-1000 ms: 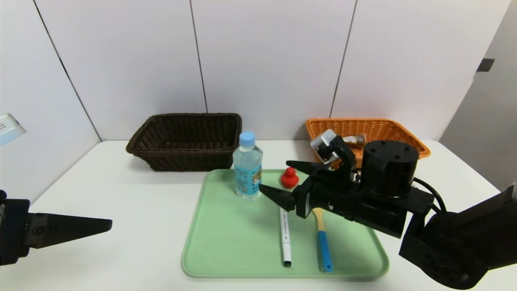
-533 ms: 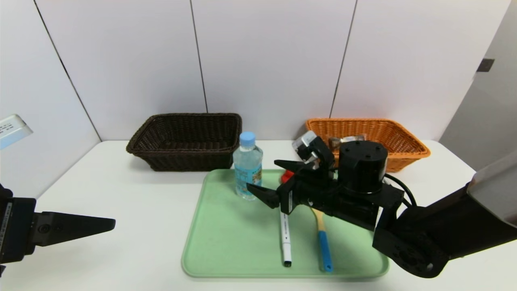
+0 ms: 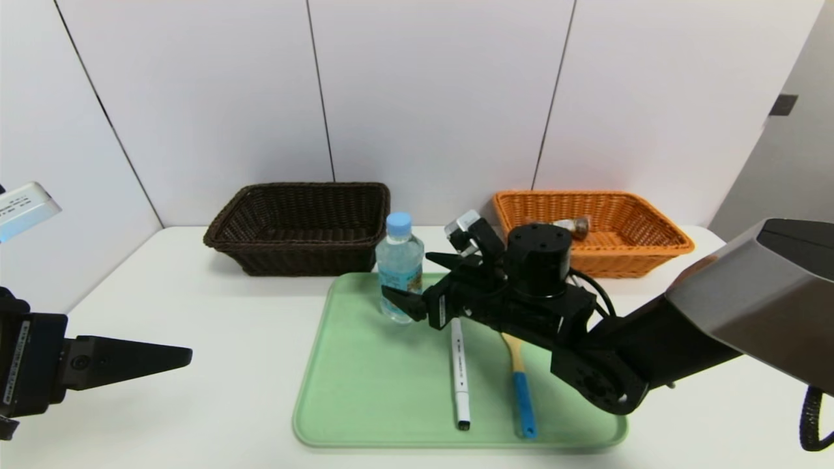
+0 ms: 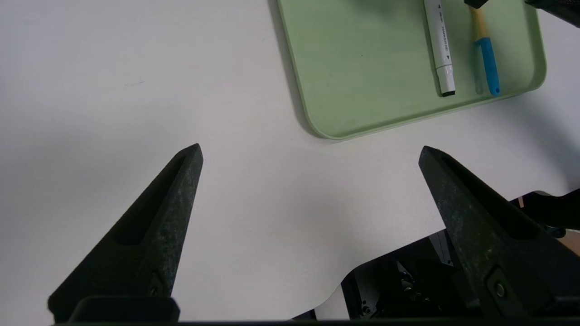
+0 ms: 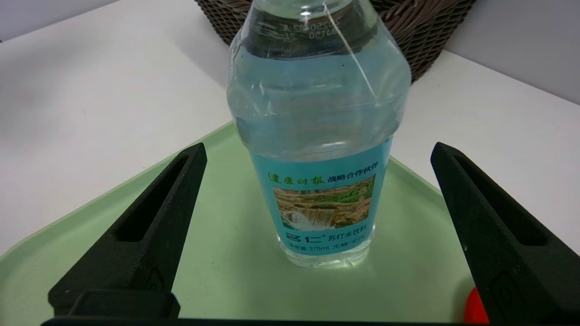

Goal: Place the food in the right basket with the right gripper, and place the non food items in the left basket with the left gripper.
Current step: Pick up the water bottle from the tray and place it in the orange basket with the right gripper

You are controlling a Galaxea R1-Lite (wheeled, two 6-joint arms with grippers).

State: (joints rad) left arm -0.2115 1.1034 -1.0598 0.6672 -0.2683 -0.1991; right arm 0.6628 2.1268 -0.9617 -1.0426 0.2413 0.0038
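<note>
Currently, right gripper [image 3: 417, 280] spread wide, empty; bottle [image 5: 319, 181] upright between fingers, ungrasped. Beyond gripper: orange basket [image 3: 593, 265], one item inside. Nearer bench edge: marker [image 3: 460, 374], blue-handled tool [image 3: 524, 404] unsorted. Left gripper parked left of tray [image 3: 404, 445], wide.

The bottle [image 5: 317, 136] label reads "375ml" (beside Chinese characters); marker [image 4: 442, 45] lettering unclear

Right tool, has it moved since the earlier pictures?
Yes: in the head view, the right tool has moved left, toward the robot's left, its lower finger now overlapping the standing bottle it previously fell short of.
</note>
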